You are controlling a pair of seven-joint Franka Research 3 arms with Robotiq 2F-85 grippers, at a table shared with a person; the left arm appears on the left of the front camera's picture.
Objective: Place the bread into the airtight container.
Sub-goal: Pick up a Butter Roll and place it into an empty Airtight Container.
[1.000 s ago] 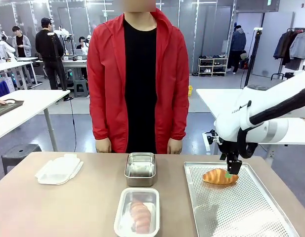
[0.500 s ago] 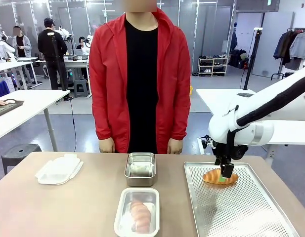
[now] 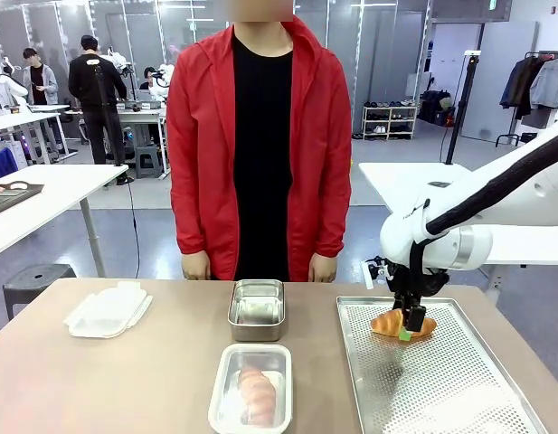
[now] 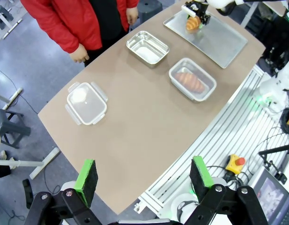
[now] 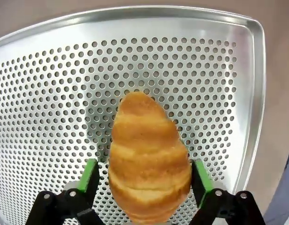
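Jaws of the right gripper (image 5: 145,174) stand partly open astride the golden, ridged croissant-shaped bread (image 5: 146,159) (glossy crust), low centre on the perforated tray (image 5: 219,70); left gripper (image 4: 143,174) gapes empty.

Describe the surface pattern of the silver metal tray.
Tray: rows of round holes; right wrist view.

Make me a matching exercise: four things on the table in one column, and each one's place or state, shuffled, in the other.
Things:
1. croissant
2. steel container
3. clear container
4. plastic lid

Place or state:
a. holds a bread roll
b. farthest to the robot's left
c. on the perforated tray
d. empty

Pairs: 1-c, 2-d, 3-a, 4-b.
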